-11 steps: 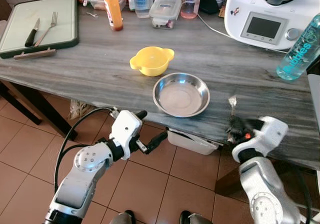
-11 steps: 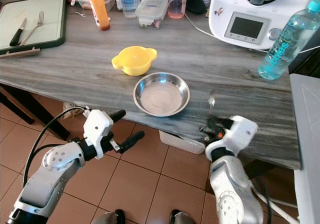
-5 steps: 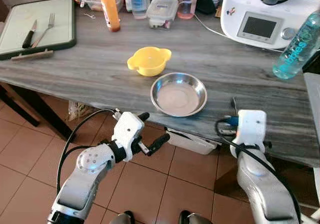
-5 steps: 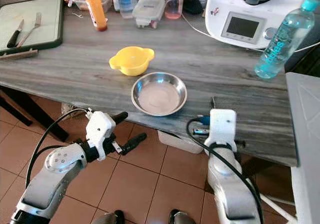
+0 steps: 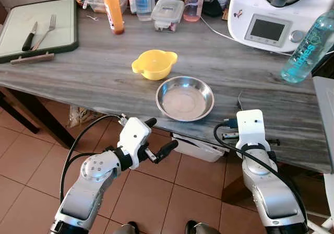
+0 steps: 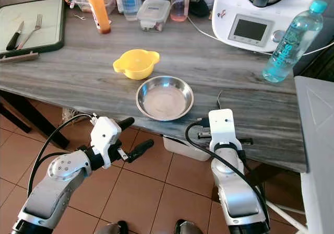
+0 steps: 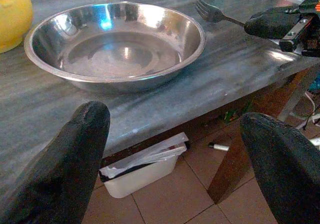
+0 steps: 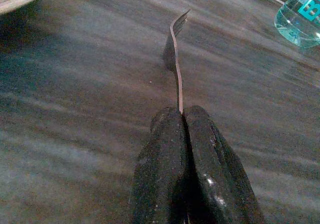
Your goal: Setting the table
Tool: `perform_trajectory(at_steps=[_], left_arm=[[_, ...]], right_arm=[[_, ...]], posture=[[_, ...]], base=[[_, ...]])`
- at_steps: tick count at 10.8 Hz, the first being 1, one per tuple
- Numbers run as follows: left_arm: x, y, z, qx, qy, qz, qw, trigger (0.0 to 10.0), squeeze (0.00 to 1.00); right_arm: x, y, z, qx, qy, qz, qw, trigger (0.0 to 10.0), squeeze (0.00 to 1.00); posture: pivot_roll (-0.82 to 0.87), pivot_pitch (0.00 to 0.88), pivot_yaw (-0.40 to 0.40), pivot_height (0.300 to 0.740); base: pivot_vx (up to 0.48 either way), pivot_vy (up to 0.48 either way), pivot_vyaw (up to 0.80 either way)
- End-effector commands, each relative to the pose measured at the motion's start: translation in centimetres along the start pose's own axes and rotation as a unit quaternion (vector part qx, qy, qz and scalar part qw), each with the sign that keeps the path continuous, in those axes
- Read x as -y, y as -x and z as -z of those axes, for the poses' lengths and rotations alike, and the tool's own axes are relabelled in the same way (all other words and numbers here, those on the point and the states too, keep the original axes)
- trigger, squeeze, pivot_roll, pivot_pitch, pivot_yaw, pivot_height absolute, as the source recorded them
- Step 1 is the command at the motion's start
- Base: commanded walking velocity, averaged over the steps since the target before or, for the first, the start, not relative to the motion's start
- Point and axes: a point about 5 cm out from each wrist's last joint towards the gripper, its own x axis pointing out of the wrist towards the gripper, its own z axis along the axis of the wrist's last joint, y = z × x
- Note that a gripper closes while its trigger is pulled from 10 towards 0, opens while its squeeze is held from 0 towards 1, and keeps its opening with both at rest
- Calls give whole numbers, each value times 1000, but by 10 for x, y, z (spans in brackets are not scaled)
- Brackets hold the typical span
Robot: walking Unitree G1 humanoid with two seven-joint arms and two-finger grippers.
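Right tool point(image 8: 181, 115) clamped tight on the handle of a fork point(image 8: 173, 49), held on edge, tines pointing away over the grey surface point(image 5: 94, 72). Positioned just right of the steel bowl point(image 5: 185, 98), low over the near edge, apparently so the fork can be laid beside the bowl as a place setting. Fork seemingly not yet lying flat; contact with the surface hard to judge.

Left tool point(image 5: 158, 137) spread wide and holding nothing, held just off the near edge, left of the bowl, probably kept clear to give the right arm room.

Yellow bowl point(image 5: 153, 64) touching or just beside the far-left rim of the steel bowl. Second fork point(image 5: 48, 29) and knife point(image 5: 30, 35) lying on a tray point(image 5: 73, 22) at the far left, likely waiting as spare cutlery. Water bottle point(image 5: 308, 48) standing far right, well apart.
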Motion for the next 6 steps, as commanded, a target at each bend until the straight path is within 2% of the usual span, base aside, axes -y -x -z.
perform_trajectory(at_steps=[1, 6], left_arm=[[3, 1, 3, -9, -1, 4, 1000, 10000, 0], [3, -1, 2, -8, -2, 7, 1000, 10000, 0]], right_arm=[[-8, 2, 25, -60, 13, -23, 998, 10000, 1000], [-9, 2, 21, -41, 1, -20, 999, 10000, 1000]], posture=[[122, 193, -15, 740], [118, 191, -10, 740]], base=[[0, 0, 0], [0, 0, 0]])
